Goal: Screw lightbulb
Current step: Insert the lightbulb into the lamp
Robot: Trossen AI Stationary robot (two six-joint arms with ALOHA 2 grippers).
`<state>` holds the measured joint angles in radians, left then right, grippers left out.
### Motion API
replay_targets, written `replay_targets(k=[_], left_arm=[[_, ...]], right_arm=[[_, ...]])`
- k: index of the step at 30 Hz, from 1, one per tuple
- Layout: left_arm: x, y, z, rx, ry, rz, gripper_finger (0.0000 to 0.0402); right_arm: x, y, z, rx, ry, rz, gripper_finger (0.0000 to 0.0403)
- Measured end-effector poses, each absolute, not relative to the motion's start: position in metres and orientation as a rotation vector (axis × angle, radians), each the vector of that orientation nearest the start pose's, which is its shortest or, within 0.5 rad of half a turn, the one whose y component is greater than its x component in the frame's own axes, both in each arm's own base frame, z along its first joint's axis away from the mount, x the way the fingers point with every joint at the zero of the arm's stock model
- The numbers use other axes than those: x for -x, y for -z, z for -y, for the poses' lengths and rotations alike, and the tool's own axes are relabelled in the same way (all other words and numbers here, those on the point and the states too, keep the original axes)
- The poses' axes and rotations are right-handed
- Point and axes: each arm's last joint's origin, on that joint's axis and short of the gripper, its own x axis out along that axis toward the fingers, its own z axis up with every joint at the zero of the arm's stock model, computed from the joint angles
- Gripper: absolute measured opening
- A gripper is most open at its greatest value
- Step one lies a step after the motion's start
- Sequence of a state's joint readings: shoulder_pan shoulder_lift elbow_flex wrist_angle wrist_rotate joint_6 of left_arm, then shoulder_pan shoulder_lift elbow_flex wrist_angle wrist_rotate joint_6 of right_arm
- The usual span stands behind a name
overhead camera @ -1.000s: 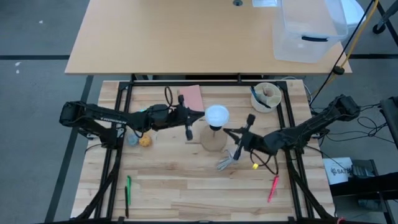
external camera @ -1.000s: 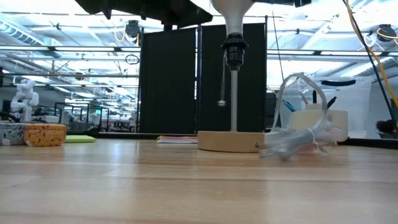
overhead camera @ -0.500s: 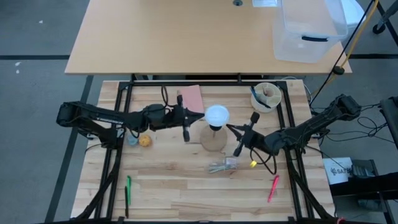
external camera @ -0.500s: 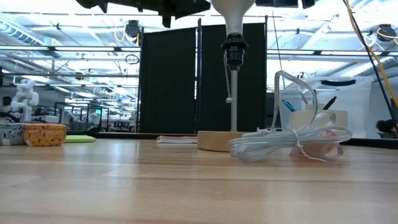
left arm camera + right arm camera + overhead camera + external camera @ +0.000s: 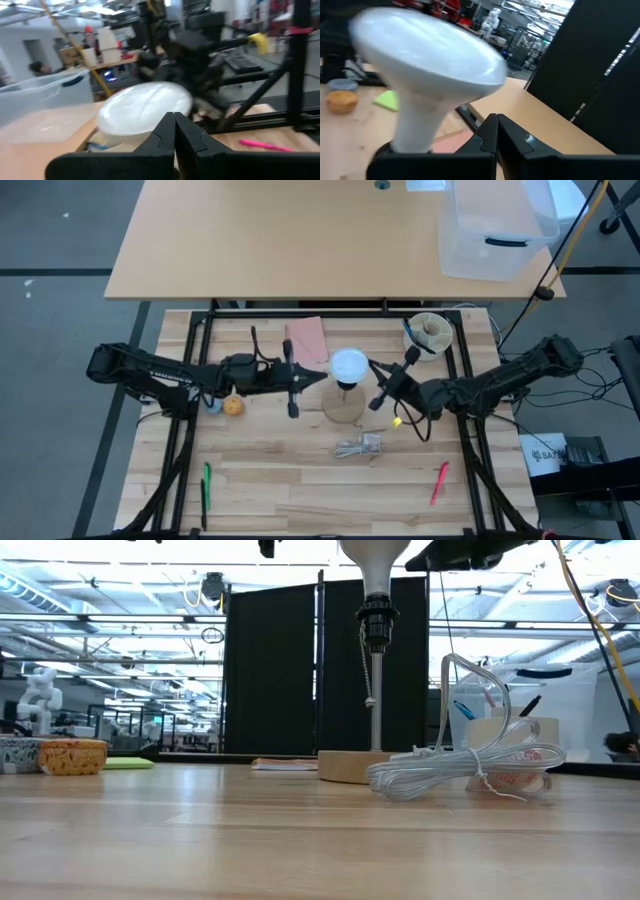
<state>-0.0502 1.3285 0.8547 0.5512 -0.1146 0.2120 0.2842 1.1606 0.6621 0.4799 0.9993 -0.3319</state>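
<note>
On my left side I see a green marker pen [image 5: 206, 483] lying near the front edge of the slatted wooden table [image 5: 290, 470]. Further back sit a small orange sponge-like ball [image 5: 234, 406] and a little grey-blue object [image 5: 212, 406] just beside it, both under the left arm. The left gripper [image 5: 291, 410] hangs above the table to the left of the lamp, its two dark fingers pressed together with nothing between them; the left wrist view shows them meeting in front of the bulb's dome. Behind it lies a pink rectangular pad [image 5: 307, 338].

At the middle I have the white mushroom-shaped lightbulb [image 5: 349, 364], standing upright in the black socket [image 5: 374, 624] on a thin metal stem that rises from the round wooden disc base [image 5: 343, 403]. A small pull chain [image 5: 371, 680] hangs beside the stem. In front of the base lies a coiled bundle of clear-white cable [image 5: 359, 446].

To the right of the bulb, the right gripper [image 5: 378, 402] is just beside the lamp, not touching it, its fingers shut on nothing. Behind it stands a round beige cup holding pens [image 5: 428, 335]. A pink marker pen [image 5: 438, 482] lies near the front right. On the far desk sits a clear plastic bin [image 5: 497, 225].
</note>
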Motion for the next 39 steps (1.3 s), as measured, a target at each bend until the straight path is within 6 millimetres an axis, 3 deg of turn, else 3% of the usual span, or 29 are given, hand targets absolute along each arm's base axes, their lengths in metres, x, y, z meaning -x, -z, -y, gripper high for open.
replay_targets(k=[10, 39], left_arm=[[-0.301, -0.306, 0.013, -0.187, -0.040, 0.065, 0.0000], [-0.305, -0.299, -0.018, -0.133, -0.139, 0.034, 0.0000]], right_arm=[[-0.240, -0.293, -0.038, 0.334, 0.736, -0.041, 0.0000], [-0.238, -0.289, -0.051, 0.291, 0.655, -0.049, 0.0000]])
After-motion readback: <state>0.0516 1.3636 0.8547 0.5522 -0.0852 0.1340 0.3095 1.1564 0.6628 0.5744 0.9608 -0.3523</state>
